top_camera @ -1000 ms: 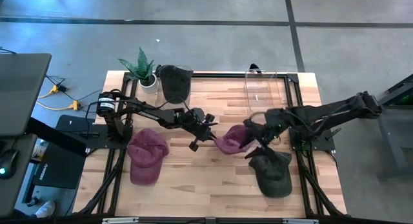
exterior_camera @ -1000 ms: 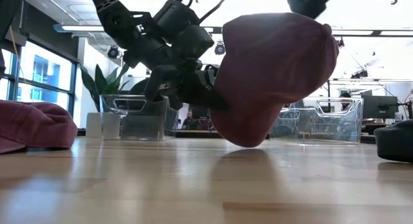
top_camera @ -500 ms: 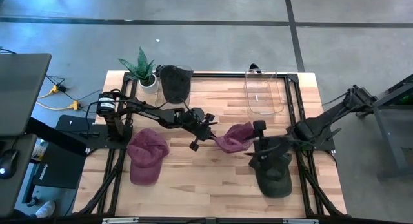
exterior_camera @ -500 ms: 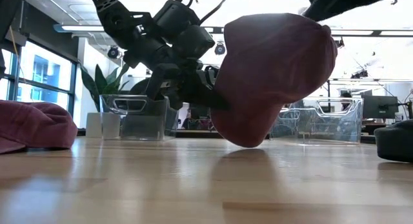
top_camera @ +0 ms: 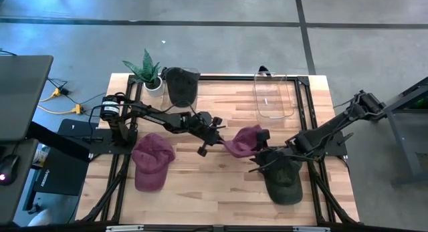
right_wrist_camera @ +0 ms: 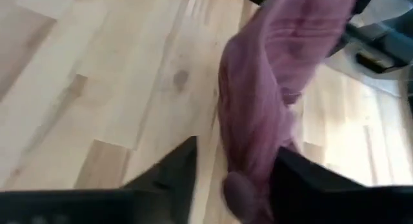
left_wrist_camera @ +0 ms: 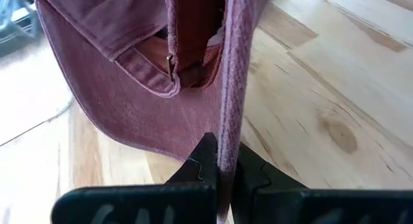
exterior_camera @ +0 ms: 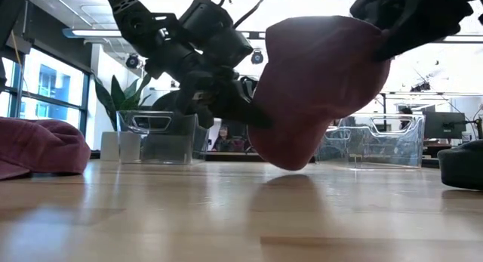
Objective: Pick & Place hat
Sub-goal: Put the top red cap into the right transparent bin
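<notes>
The left gripper (top_camera: 215, 135), near the middle of the wooden table (top_camera: 221, 192), is clamped on the edge of a maroon hat (top_camera: 245, 141) and holds it clear of the tabletop, as the low view shows. The right gripper (top_camera: 261, 142) meets the hat's opposite side with its fingers (right_wrist_camera: 169, 167) straddling a fold of the fabric, though whether they pinch it cannot be told. A second maroon hat (top_camera: 151, 159), two dark hats (top_camera: 281, 179) (top_camera: 181, 85), a clear bin (top_camera: 273, 95) and a potted plant (top_camera: 147, 71) also occupy the table.
</notes>
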Controlling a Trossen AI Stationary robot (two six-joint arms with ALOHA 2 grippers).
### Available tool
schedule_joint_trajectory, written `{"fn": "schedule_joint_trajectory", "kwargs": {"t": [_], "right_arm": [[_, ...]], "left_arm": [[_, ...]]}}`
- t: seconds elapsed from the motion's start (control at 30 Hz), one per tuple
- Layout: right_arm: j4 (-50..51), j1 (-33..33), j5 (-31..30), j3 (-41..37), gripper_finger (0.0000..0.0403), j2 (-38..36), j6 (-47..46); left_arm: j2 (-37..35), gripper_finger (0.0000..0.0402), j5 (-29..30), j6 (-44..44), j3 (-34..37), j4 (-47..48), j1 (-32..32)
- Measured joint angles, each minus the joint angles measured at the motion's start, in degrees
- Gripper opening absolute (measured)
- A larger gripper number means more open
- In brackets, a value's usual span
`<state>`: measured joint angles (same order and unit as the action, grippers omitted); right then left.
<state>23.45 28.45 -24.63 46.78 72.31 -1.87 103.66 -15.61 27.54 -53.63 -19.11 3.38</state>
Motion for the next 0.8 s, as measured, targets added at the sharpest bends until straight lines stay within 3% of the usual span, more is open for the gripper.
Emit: {"fn": "schedule_joint_trajectory", "kwargs": {"t": [0.13,0.17,0.33,0.53,0.7,0.8], "right_arm": [[-0.6,0.0,3.9,0.0,0.0027,0.0,-0.7],[-1.0,0.0,4.7,0.0,0.0016,0.0,-0.7],[0.9,-1.3,8.2,3.1,0.0024,-0.3,-2.1],[18.6,-5.1,12.5,16.8,0.0017,-0.4,0.4],[37.7,-12.1,13.5,29.0,0.0012,-0.4,4.6],[46.3,-17.6,10.1,35.0,0.0013,-0.5,8.1]], "left_arm": [[0.0,0.0017,1.1,-3.4,-0.3,-2.4,0.1],[0.0,0.0029,0.7,-3.9,-0.9,-1.5,0.4],[0.0,0.0115,-1.5,-4.8,-4.9,5.4,0.9],[-0.2,0.0202,2.6,-2.3,-16.5,30.5,0.8],[-0.7,0.0232,6.8,-1.9,-30.7,56.4,0.7],[-1.0,0.0233,9.7,0.2,-34.5,63.0,0.7]]}}
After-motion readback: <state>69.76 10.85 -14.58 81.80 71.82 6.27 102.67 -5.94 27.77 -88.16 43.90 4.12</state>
